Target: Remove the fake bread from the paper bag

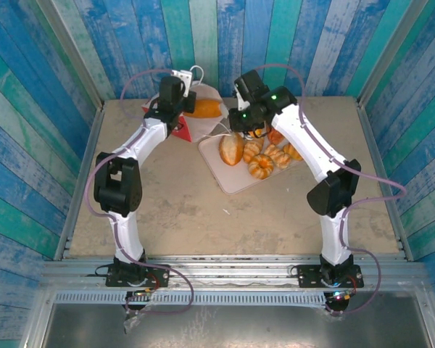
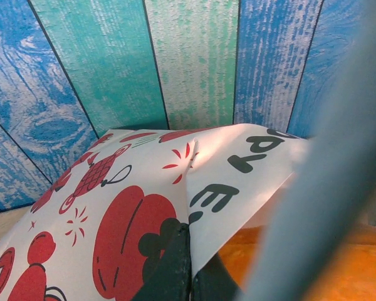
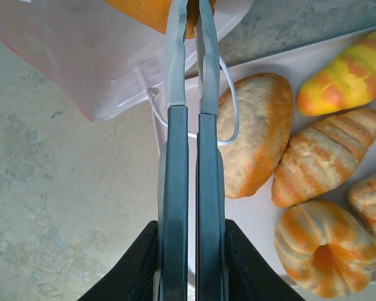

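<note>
The left gripper (image 2: 189, 254), clamped on the paper bag (image 2: 131, 207) rim, should hold the mouth raised. The long orange loaf (image 1: 205, 109) lies inside. The right gripper (image 3: 188, 19), fingers only slightly apart, needs to spread before reaching in beside the pale tray (image 3: 257, 216).

Blue and teal plank walls (image 1: 203, 36) surround a beige tabletop (image 1: 181, 210).
</note>
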